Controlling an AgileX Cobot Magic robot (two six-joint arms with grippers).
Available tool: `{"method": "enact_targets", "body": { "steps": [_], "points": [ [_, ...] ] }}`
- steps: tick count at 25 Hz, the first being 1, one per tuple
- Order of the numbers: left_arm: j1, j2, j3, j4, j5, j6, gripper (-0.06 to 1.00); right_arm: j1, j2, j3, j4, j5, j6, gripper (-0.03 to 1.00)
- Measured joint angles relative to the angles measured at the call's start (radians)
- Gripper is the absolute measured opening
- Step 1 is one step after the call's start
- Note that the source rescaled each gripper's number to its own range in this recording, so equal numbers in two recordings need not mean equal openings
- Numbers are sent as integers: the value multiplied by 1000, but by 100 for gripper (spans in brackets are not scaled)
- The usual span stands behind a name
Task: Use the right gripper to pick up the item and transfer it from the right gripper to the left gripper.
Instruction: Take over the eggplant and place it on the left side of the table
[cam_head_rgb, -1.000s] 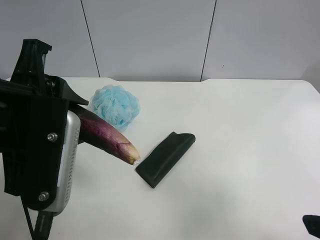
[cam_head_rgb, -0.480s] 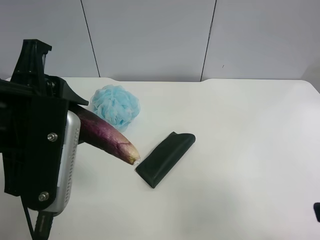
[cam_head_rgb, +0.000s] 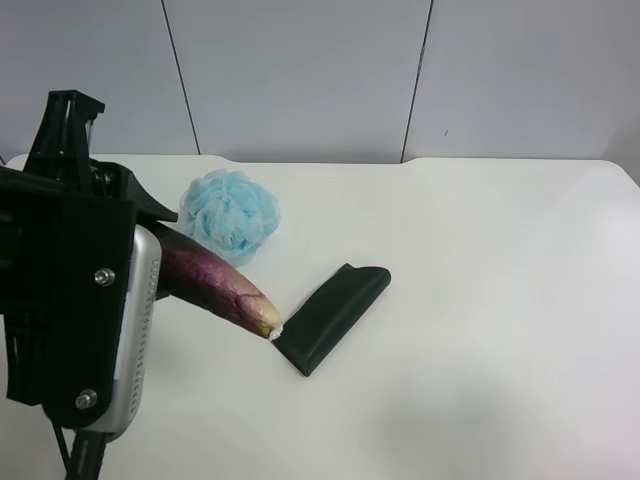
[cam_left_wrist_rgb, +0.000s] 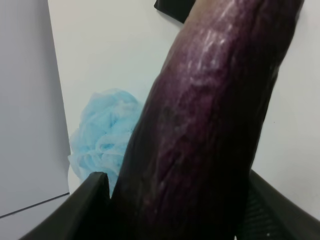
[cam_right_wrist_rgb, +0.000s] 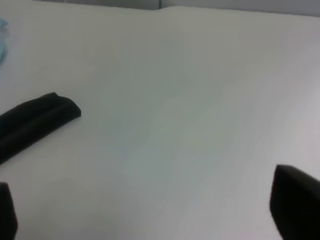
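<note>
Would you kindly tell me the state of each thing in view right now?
eggplant: gripped in the left claw, tip near the dark green cloth.
left claw: shut on the eggplant.
right claw: open, empty, above the table.
dark green cloth: folded, lying on the table.
blue bath pouf: resting on the table, untouched.

Eggplant: glossy dark purple skin, finely wrinkled along its length; the tan tip is dull.
Table: white, smooth, matt.
Cloth: dark green fabric, matt, softly folded.
Pouf: light blue netting, gathered and rough.
Left gripper: black matt housing; side panel silver-grey, ribbed, satin; screws bright metal; fingers black with a fine grid texture.
Right gripper: fingers black, seemingly matt, though the view is blurred.
</note>
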Motion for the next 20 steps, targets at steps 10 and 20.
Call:
{"method": "enact_targets", "body": {
  "steps": [10, 20],
  "points": [
    [94, 0, 0, -13, 12, -303, 0, -7, 0, 1, 0, 0, 0, 100],
    [733, 0, 0, -224, -84, -353, 0, -7, 0, 1, 0, 0, 0, 100]
  ]
}}
